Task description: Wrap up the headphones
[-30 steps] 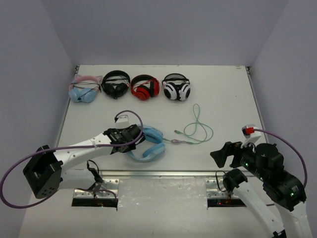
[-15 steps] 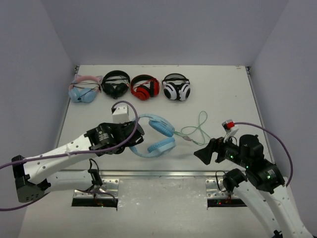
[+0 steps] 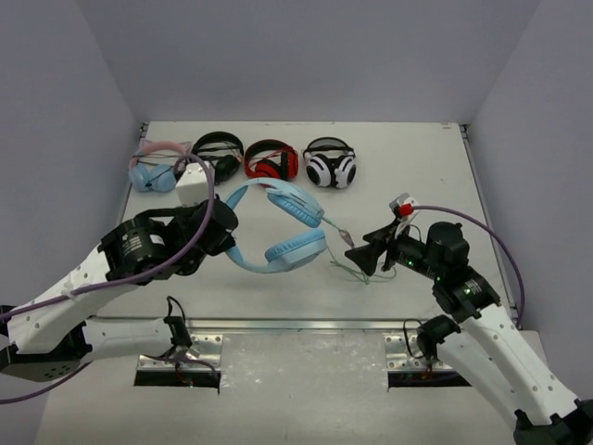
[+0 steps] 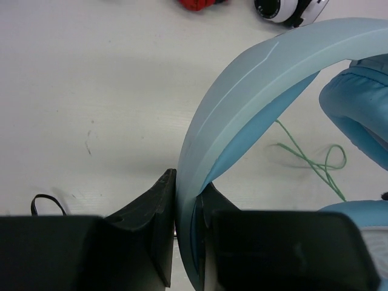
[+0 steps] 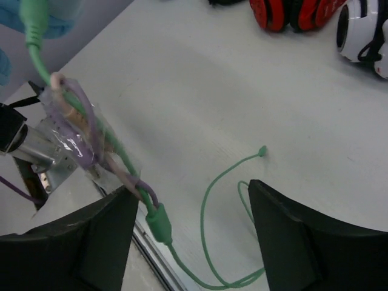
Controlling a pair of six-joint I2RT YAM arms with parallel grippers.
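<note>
The left gripper is clamped on the blue headband, one finger on each face. It holds the headphones up over the middle-left of the table, both padded cups toward the right. The right gripper stands wide open just right of them; the mint-green cable runs down between its fingers, close to the left one, though contact cannot be told, then loops onto the table. Along the far edge lie a cat-eared blue pair, a black pair, a red pair and a white-and-black pair.
</note>
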